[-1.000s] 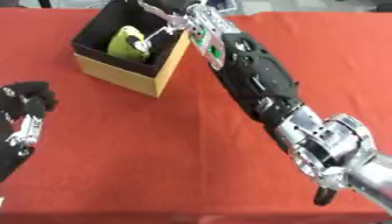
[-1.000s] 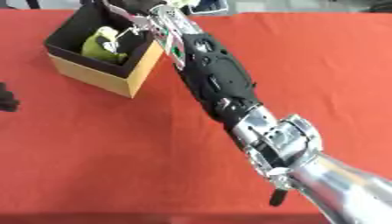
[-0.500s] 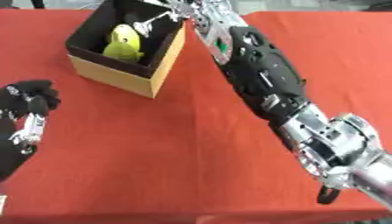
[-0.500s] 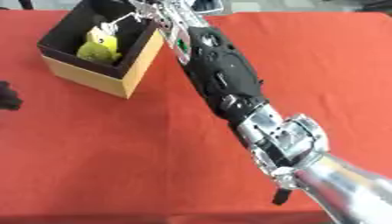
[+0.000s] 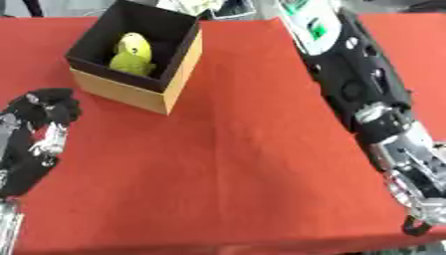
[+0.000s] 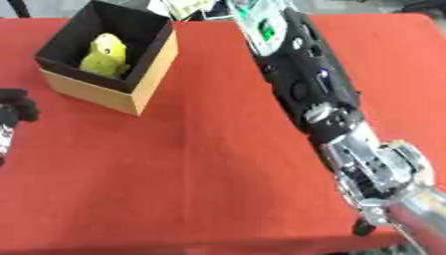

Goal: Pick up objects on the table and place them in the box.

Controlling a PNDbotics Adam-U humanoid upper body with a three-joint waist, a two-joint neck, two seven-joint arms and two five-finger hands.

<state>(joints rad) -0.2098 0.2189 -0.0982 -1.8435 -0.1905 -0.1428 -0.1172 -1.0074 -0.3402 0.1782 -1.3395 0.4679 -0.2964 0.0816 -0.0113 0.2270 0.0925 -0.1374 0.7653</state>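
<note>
An open box (image 5: 177, 64), black inside with tan outer walls, stands at the back left of the red table. A yellow-green soft toy (image 5: 131, 53) lies inside it. My right arm (image 5: 353, 79) runs from the lower right corner up to the top edge, passing to the right of the box. A green light shows at its wrist, and the hand itself is cut off above the picture. My left hand (image 5: 42, 130) is at the left edge, in front of the box, fingers relaxed and holding nothing.
Red cloth (image 5: 226, 164) covers the table from the box to the front edge. Some pale and dark things (image 5: 209, 6) lie just beyond the table's far edge.
My right hand was over the box opening; the arm has drawn back up and to the right, and the hand has left the picture. The toy stays in the box. The left hand is drifting slowly to the right.
</note>
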